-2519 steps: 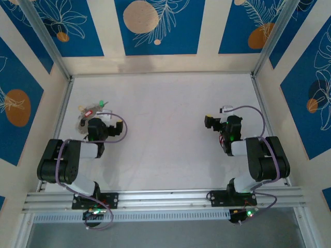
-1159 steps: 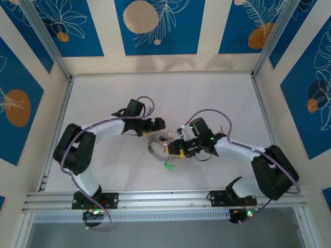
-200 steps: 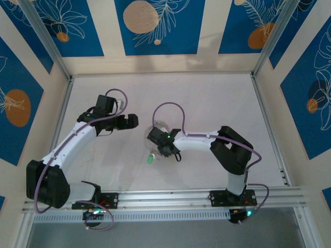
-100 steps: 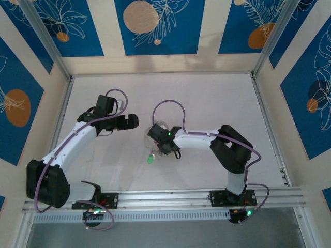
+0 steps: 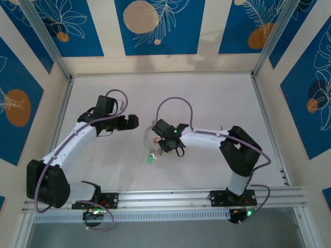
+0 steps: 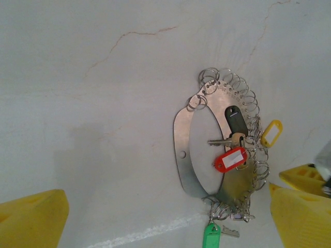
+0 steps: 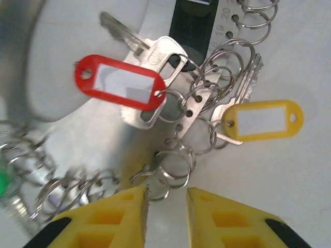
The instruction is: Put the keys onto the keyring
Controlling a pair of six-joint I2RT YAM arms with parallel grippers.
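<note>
**Hidden or unclear.** The right gripper (image 7: 165,199) has its fingers close together, with a narrow gap between them. A small ring (image 7: 169,175) sits at the tips, and I cannot tell whether it is pinched. In the top view this gripper covers part of the keyring (image 6: 181,155). The green tag (image 6: 211,236) is cut by the lower edge of the left wrist view. In the right wrist view it is only a blur at the left edge. One key's blade is partly buried under the rings.

**Surroundings.** The keyring, a flat metal band, lies flat on the table (image 6: 103,103) near mid-table, just ahead of the right gripper. The left gripper (image 6: 168,212) has its fingers wide apart and holds nothing. In the top view it stands to the left of the keyring, apart from it. Many small rings line the band's right side. Of the keys (image 7: 150,57), a silver one carries the red tag (image 7: 120,81) and lies inside the loop. Another carries the yellow tag (image 7: 264,120) and lies outside it. A black fob (image 6: 235,120) lies by the first key.

**Writing.** Numbers are stamped beside the band's holes, and 18, 19 and 20 are legible. The engraving on the key head is unreadable. The red and yellow tag inserts are blank white.
</note>
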